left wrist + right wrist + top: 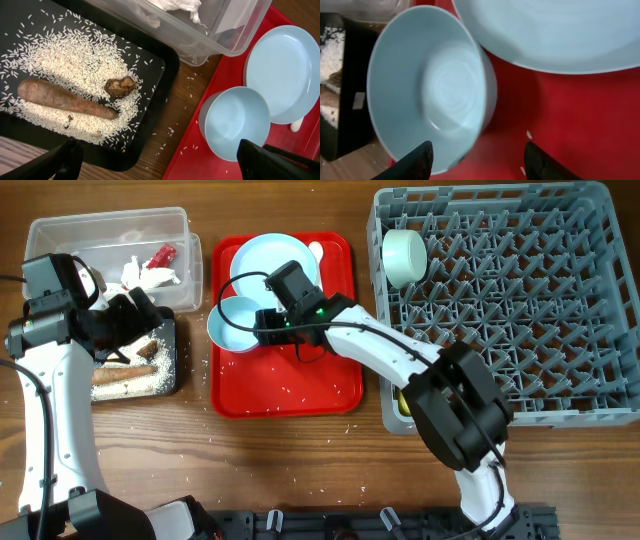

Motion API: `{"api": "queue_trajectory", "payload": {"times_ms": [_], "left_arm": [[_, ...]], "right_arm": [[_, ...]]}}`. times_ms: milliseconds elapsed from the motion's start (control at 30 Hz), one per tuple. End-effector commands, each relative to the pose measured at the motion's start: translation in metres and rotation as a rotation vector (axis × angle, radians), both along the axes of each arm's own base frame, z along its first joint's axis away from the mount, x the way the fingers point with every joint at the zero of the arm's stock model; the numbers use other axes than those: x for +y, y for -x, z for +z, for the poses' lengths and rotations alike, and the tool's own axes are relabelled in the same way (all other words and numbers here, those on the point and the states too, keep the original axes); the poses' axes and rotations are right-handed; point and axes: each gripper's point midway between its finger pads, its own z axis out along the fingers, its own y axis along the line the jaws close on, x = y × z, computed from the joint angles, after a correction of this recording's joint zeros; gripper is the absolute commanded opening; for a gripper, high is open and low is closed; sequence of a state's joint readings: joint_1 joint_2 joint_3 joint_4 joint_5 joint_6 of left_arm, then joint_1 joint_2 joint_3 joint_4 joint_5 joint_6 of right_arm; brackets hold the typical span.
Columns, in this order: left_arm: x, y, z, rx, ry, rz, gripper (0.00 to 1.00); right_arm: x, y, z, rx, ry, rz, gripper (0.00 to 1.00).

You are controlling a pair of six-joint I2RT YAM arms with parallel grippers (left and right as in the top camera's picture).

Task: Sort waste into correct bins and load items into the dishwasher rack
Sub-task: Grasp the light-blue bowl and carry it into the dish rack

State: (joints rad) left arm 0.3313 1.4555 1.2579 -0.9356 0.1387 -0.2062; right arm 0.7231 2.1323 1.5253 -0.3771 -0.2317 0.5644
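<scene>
Overhead, my right arm (390, 355) covers the lower right of the plate (262, 255) and all but a sliver of the yellow cup (402, 404); my left arm (100, 325) hides a corner of the black tub (168, 330); in my left wrist view the clear tub (220, 30) runs off the top, only the tip of the spoon (297, 125) shows, and my left claw (165, 162) is cropped at the bottom; in my right wrist view the bowl (430, 85) is blurred, my right claw (482, 162) likewise cropped.
</scene>
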Motion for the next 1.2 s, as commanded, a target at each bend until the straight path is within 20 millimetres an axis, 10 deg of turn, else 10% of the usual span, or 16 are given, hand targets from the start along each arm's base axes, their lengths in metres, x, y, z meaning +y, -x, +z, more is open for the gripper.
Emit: {"api": "queue_trajectory", "payload": {"times_ms": [0, 133, 500, 600, 767, 833, 900, 967, 1167], "left_arm": [[0.002, -0.002, 0.007, -0.021, -0.015, -0.007, 1.0], [0.002, -0.002, 0.007, -0.021, -0.015, -0.007, 1.0], [0.002, -0.002, 0.007, -0.021, -0.015, -0.007, 1.0], [0.002, -0.002, 0.007, -0.021, -0.015, -0.007, 1.0], [0.003, -0.002, 0.007, -0.021, -0.015, -0.006, 1.0], [0.003, -0.002, 0.007, -0.021, -0.015, -0.006, 1.0], [0.003, -0.002, 0.007, -0.021, -0.015, -0.006, 1.0], [0.002, -0.002, 0.007, -0.021, -0.015, -0.007, 1.0], [0.002, -0.002, 0.007, -0.021, -0.015, -0.007, 1.0]], "right_arm": [[-0.006, -0.011, -0.02, 0.001, 0.032, -0.071, 0.55], [-0.009, -0.019, -0.022, -0.036, 0.048, -0.096, 0.3], [-0.05, -0.006, -0.026, 0.11, 0.172, -0.127, 0.04], [-0.073, -0.01, 0.002, 0.077, 0.196, -0.106, 0.04], [-0.202, -0.008, 0.138, -0.128, 0.402, -0.406, 0.04], [-0.311, 0.029, 0.203, -0.232, 0.627, -0.758, 0.04], [-0.374, 0.071, 0.243, -0.329, 0.792, -1.025, 0.03], [-0.388, 0.078, 0.251, -0.367, 0.876, -1.044, 0.04], [-0.381, 0.01, 0.194, -0.42, 1.44, -0.706, 0.04]]}}
